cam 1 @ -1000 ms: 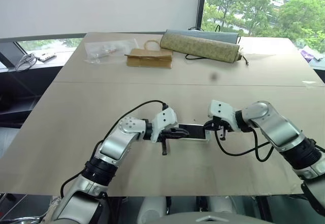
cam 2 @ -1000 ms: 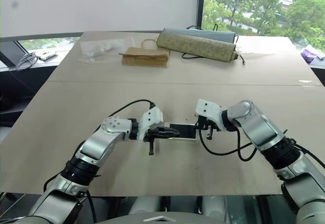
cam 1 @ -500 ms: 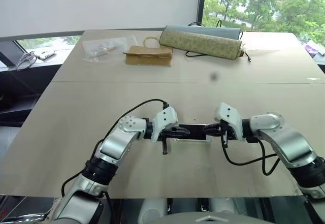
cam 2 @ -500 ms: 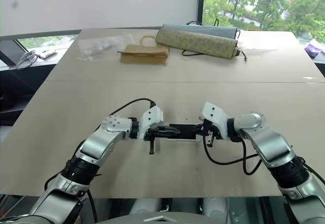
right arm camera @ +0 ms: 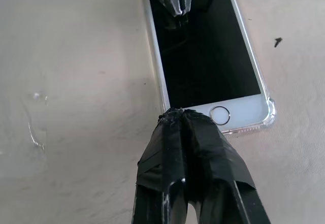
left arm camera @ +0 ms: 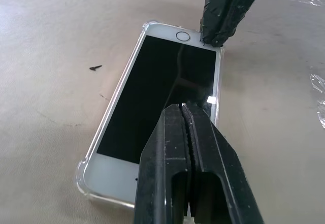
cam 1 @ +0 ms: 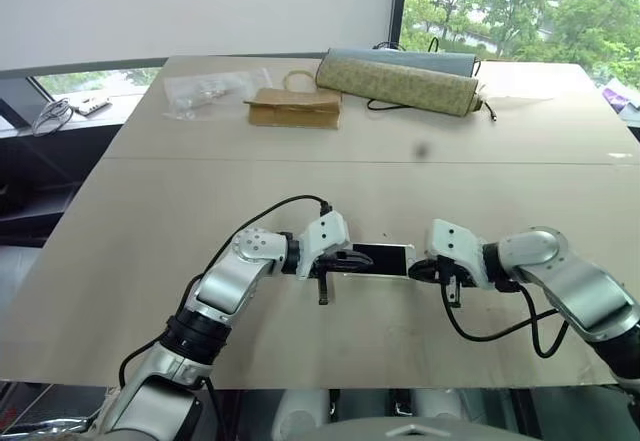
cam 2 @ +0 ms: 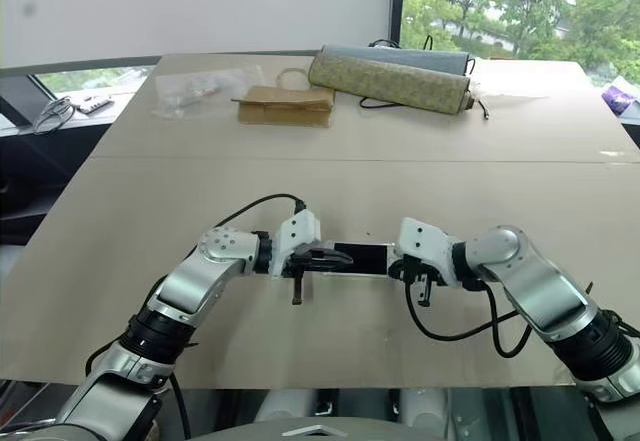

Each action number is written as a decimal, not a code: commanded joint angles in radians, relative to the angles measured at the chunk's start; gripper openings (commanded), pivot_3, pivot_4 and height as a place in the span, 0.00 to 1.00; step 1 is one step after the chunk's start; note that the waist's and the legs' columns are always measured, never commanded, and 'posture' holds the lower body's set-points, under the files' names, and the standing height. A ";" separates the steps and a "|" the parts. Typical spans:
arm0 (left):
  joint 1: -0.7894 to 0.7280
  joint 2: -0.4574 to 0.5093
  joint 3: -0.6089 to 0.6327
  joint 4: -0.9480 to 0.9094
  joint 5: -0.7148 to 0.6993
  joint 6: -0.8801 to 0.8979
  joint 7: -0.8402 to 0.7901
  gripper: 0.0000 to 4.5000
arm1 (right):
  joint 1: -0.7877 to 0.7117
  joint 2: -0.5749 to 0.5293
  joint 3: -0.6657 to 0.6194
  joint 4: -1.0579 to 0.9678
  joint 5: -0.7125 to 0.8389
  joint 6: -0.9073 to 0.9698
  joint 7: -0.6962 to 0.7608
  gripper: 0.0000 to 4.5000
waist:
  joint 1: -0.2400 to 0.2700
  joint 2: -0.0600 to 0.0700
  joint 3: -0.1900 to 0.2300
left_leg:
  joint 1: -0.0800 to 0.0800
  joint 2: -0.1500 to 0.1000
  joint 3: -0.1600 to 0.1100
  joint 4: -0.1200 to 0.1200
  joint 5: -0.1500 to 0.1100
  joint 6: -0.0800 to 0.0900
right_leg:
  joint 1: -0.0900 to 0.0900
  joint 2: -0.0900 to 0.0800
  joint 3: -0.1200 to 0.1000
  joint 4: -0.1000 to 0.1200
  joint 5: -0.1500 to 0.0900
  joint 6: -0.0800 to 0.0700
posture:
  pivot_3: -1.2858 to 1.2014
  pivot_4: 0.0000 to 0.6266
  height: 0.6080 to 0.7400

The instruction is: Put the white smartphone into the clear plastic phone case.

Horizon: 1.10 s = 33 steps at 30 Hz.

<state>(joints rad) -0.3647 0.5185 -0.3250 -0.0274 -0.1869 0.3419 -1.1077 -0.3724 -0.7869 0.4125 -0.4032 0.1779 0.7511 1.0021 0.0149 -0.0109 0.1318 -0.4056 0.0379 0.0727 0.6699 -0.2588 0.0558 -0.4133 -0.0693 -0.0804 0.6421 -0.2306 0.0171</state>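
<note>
The white smartphone (left arm camera: 157, 92) lies screen up on the table, seated inside the clear plastic phone case (left arm camera: 81, 176), whose rim and corners frame it. My left gripper (left arm camera: 184, 107) is shut, its tips pressing on the black screen near one long edge. My right gripper (right arm camera: 177, 113) is also shut, and its tips touch the phone's end beside the round home button. In the left eye view the phone (cam 1: 385, 257) sits between the left gripper (cam 1: 352, 258) and the right gripper (cam 1: 422, 269).
At the far side of the table lie a brown paper bag (cam 1: 295, 111), a long rolled pouch (cam 1: 397, 84) and a crinkled clear plastic bag (cam 1: 205, 91). The table's front edge runs just below both arms.
My right gripper has drawn back off the phone's right end toward me, uncovering its white end. The left gripper and the phone have stayed put.
</note>
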 commanded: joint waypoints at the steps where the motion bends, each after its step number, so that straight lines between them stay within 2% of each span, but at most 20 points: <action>1: 0.017 0.010 -0.011 0.007 0.015 0.001 0.004 0.01 | -0.002 0.006 0.087 0.102 -0.067 0.013 -0.004 0.00 | -0.001 0.000 0.000 | 0.001 0.000 0.001 0.000 0.000 0.000 | 0.000 0.000 0.000 0.000 0.000 0.000 | 0.52 0.24 1.00; 3: 0.022 0.010 -0.006 0.007 0.018 -0.007 0.012 0.01 | -0.003 0.029 0.072 0.107 -0.062 -0.016 -0.018 0.00 | -0.001 -0.001 -0.001 | 0.004 0.000 0.001 0.000 0.000 0.000 | 0.002 0.000 0.000 0.000 0.000 0.001 | 0.52 0.24 1.00; 6: 0.030 0.014 0.013 0.006 0.012 -0.016 0.023 0.01 | 0.026 0.067 -0.021 0.073 -0.014 -0.053 -0.050 0.00 | -0.001 -0.001 -0.001 | 0.005 0.001 0.000 0.000 0.000 0.000 | 0.002 -0.001 0.000 0.000 -0.001 0.001 | 0.52 0.24 1.00; 9: 0.049 -0.027 0.117 -0.052 -0.107 -0.040 0.038 0.01 | 0.117 0.141 -0.216 -0.027 0.089 -0.123 -0.114 0.00 | 0.000 -0.002 0.002 | 0.004 0.001 0.000 -0.001 0.000 0.000 | 0.002 -0.001 0.002 0.000 -0.001 0.001 | 0.52 0.24 1.00; 11: 0.058 -0.069 0.199 -0.096 -0.185 -0.013 0.088 0.01 | 0.173 0.181 -0.315 -0.080 0.139 -0.140 -0.153 0.00 | 0.000 0.000 0.007 | -0.001 0.001 0.000 -0.001 0.000 0.000 | -0.001 -0.001 0.003 0.001 0.002 -0.002 | 0.52 0.24 1.00; 12: 0.064 -0.075 0.234 -0.118 -0.218 0.013 0.107 0.01 | 0.193 0.198 -0.358 -0.096 0.160 -0.145 -0.172 0.00 | 0.000 -0.001 0.008 | -0.006 0.001 -0.001 0.000 0.000 0.000 | -0.006 -0.001 0.002 0.001 0.005 0.001 | 0.52 0.24 1.00; 13: 0.072 -0.073 0.261 -0.136 -0.236 0.018 0.116 0.00 | 0.211 0.220 -0.405 -0.115 0.188 -0.133 -0.201 0.06 | 0.000 -0.001 0.009 | -0.010 0.001 -0.001 0.002 0.000 -0.001 | -0.009 -0.001 0.002 0.002 0.005 0.001 | 0.52 0.24 1.00; 15: 0.096 -0.054 0.306 -0.176 -0.273 0.052 0.132 0.12 | 0.274 0.220 -0.472 -0.168 0.227 -0.119 -0.215 0.17 | 0.000 -0.001 0.010 | -0.010 0.000 -0.001 0.002 0.000 -0.001 | -0.009 -0.001 0.002 0.001 0.005 0.001 | 0.52 0.24 1.00; 16: 0.110 -0.042 0.324 -0.196 -0.290 0.066 0.134 0.19 | 0.312 0.207 -0.490 -0.193 0.228 -0.127 -0.213 0.27 | 0.000 -0.001 0.010 | -0.010 0.000 -0.001 0.001 0.000 -0.001 | -0.008 0.000 0.002 0.001 0.005 0.001 | 0.52 0.24 1.00; 20: 0.170 0.011 0.403 -0.269 -0.357 0.117 0.147 0.63 | 0.460 0.186 -0.599 -0.258 0.244 -0.172 -0.223 0.72 | 0.000 -0.001 0.013 | -0.009 0.000 -0.001 0.000 0.000 -0.001 | -0.008 0.004 0.001 0.000 0.004 0.003 | 0.52 0.24 1.00; 22: 0.224 0.047 0.440 -0.317 -0.379 0.135 0.150 0.83 | 0.548 0.182 -0.681 -0.268 0.217 -0.254 -0.224 0.93 | 0.000 -0.001 0.014 | -0.009 0.000 -0.001 0.000 0.000 0.000 | -0.008 0.004 0.002 0.000 0.003 0.003 | 0.52 0.24 1.00; 23: 0.254 0.065 0.456 -0.344 -0.391 0.150 0.153 0.94 | 0.586 0.190 -0.725 -0.272 0.213 -0.291 -0.230 1.00 | 0.000 -0.002 0.014 | -0.009 0.000 -0.001 0.000 0.000 0.000 | -0.008 0.004 0.002 0.000 0.003 0.004 | 0.52 0.24 1.00; 24: 0.279 0.080 0.468 -0.365 -0.401 0.161 0.156 0.98 | 0.619 0.196 -0.756 -0.279 0.222 -0.312 -0.229 1.00 | 0.000 -0.001 0.015 | -0.009 0.000 -0.001 0.000 0.000 0.000 | -0.008 0.004 0.003 0.000 0.001 0.006 | 0.52 0.24 1.00; 29: 0.443 0.143 0.536 -0.454 -0.395 0.158 0.173 0.98 | 0.819 0.188 -0.872 -0.328 0.279 -0.359 -0.164 1.00 | -0.001 0.000 0.016 | -0.007 0.001 -0.001 0.000 0.000 -0.001 | -0.007 0.001 0.004 0.000 -0.001 0.003 | 0.52 0.24 1.00; 33: 0.548 0.161 0.610 -0.480 -0.408 0.154 0.191 0.98 | 0.898 0.191 -0.916 -0.335 0.285 -0.385 -0.163 1.00 | -0.001 0.000 0.016 | -0.005 0.001 -0.001 0.000 0.000 -0.001 | -0.006 0.001 0.004 0.000 -0.001 0.002 | 0.52 0.24 1.00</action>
<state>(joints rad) 0.1669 0.6671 0.2340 -0.4637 -0.5742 0.5075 -0.9273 0.5168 -0.5924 -0.4605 -0.7020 0.4492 0.3992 0.8372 0.0143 -0.0107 0.1476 -0.4106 0.0392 0.0722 0.6699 -0.2588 0.0551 -0.4192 -0.0692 -0.0763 0.6423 -0.2320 0.0192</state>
